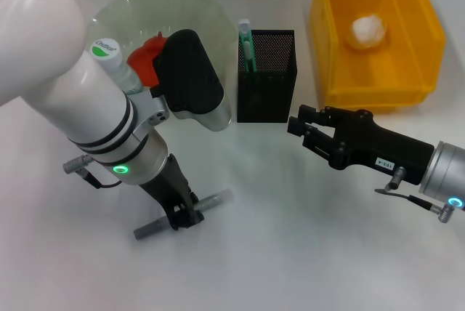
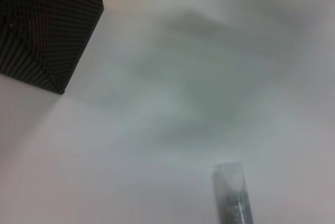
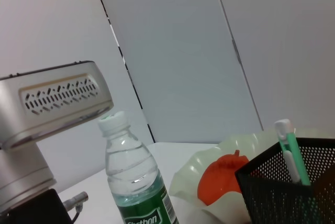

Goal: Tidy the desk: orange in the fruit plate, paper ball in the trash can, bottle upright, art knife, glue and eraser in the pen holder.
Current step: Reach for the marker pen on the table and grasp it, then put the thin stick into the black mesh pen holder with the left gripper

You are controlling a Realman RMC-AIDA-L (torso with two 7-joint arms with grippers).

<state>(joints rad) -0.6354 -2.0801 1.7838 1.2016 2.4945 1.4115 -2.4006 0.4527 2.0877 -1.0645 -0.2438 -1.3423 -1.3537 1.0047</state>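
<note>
grey-and-clear stick, probably the art knife (image 1: 185, 216), lies flat on the white worktop (image 1: 290, 253) toward the near-left. left claw (image 1: 183, 218) is down on it, fingers pinching its middle, so the ends stick out both sides. reads as a pickup for the pen holder (image 1: 267, 75). grabbing mid-length keeps it balanced, but it will have to be tipped upright to go in the mesh cup.

done already, by how things lie:
- paper ball (image 1: 369, 30) sits in the yellow trash can (image 1: 418, 49) at the far-right corner.
- orange (image 1: 145, 55) is in the pale-green fruit plate (image 1: 203, 6), far edge, left of centre.
- bottle (image 3: 133, 179) stands upright near the plate; head view shows just its cap and label top.
- green-and-white stick, likely the glue (image 1: 247, 46), stands in the holder's left corner.

right claw (image 1: 301, 128) hovers near the holder's right side, fingers spread, holding nothing. idle or waiting, my guess.

hard to see:
- left arm covers most of the orange, the bottle body and the plate's near rim.
- claw fingers hide the knife's middle, so grip depth is unclear.
- left wrist view is blurred: only a holder corner and one clear knife end at the frame edge.
- eraser not visible anywhere. could be inside the holder behind the mesh, can't tell.
- right wrist view cuts off the bottle base.
</note>
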